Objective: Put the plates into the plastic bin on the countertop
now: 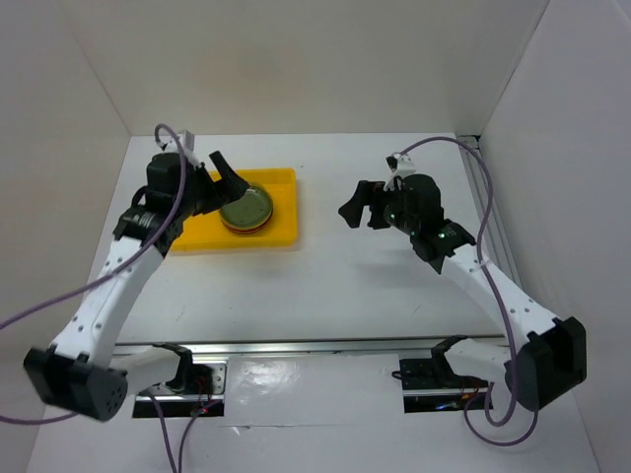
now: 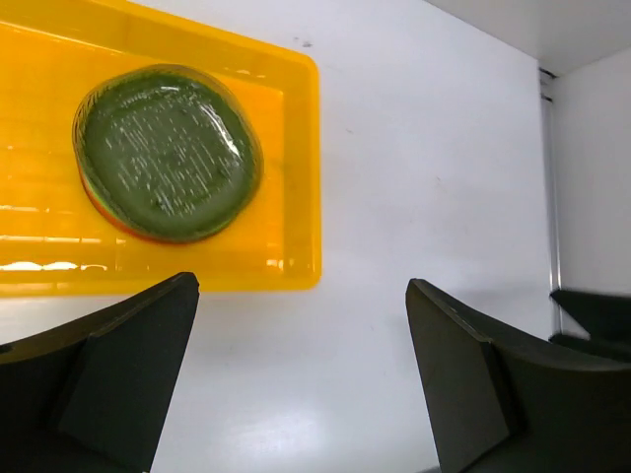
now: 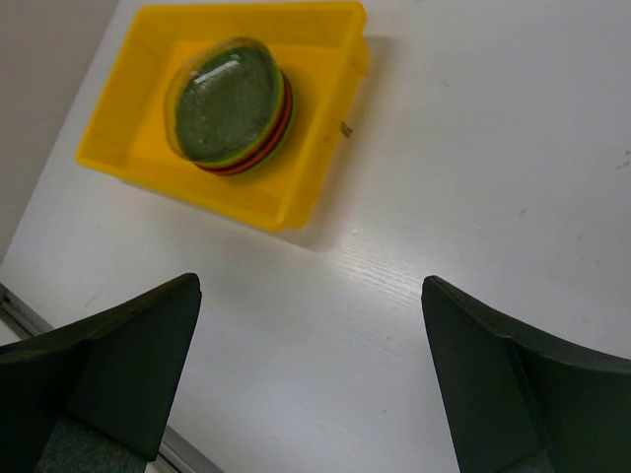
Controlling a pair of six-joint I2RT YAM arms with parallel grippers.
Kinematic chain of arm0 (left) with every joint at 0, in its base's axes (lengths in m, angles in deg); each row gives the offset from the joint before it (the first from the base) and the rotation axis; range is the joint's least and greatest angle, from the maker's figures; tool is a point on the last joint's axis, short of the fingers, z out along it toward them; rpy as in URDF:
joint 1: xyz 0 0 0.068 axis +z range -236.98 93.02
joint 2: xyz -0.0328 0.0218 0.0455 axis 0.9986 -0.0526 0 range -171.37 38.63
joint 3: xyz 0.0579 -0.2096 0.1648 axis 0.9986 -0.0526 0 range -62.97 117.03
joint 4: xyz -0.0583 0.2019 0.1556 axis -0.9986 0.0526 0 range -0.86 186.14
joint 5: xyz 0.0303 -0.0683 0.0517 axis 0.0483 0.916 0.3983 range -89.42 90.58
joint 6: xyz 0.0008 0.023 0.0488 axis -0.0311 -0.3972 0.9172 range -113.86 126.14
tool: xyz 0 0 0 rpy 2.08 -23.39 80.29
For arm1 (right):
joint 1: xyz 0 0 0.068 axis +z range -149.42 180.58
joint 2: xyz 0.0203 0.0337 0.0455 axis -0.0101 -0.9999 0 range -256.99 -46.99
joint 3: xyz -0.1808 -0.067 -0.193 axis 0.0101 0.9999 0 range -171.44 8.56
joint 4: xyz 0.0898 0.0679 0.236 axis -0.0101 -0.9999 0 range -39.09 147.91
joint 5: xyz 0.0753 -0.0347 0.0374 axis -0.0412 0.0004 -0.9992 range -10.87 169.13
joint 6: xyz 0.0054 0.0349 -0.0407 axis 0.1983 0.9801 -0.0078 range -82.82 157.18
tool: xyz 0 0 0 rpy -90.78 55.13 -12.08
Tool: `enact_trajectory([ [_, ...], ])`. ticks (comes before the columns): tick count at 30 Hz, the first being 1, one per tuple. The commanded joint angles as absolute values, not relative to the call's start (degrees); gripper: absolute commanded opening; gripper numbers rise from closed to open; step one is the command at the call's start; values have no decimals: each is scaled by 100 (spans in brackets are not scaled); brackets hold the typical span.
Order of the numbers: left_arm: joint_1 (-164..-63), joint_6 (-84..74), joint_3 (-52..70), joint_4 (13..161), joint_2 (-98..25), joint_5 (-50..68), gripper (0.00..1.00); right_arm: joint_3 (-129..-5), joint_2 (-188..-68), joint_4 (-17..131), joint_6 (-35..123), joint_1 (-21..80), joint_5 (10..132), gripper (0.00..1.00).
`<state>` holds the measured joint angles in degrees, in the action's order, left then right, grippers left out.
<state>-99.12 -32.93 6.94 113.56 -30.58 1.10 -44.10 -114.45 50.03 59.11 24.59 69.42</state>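
Observation:
A stack of plates (image 1: 246, 210) sits in the yellow plastic bin (image 1: 284, 177) at the back left of the white countertop (image 1: 325, 286). The top plate is green; orange-red and lime edges show below it. The stack (image 2: 166, 150) and bin (image 2: 296, 177) show in the left wrist view, and the stack (image 3: 229, 103) and bin (image 3: 325, 128) show in the right wrist view. My left gripper (image 1: 225, 175) is open and empty, high above the bin. My right gripper (image 1: 361, 203) is open and empty, right of the bin, over bare countertop.
White walls (image 1: 552, 118) enclose the countertop on three sides. A metal rail (image 1: 315, 347) runs along the near edge by the arm bases. Purple cables (image 1: 493, 246) trail from both arms.

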Motion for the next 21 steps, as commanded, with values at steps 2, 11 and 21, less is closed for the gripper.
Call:
enact_trajectory([
  [2,-10130,-3105,85,12191,-1573,-319,100,-5075,-10799,4071,5669,2730,7658,100],
  [11,-10192,-2726,-101,13500,329,-284,100,-5340,-9832,2770,5617,3073,8115,100],
  [21,-10192,-2541,-21,14275,954,-566,100,-5287,-9225,2293,5617,3073,8502,100],
])
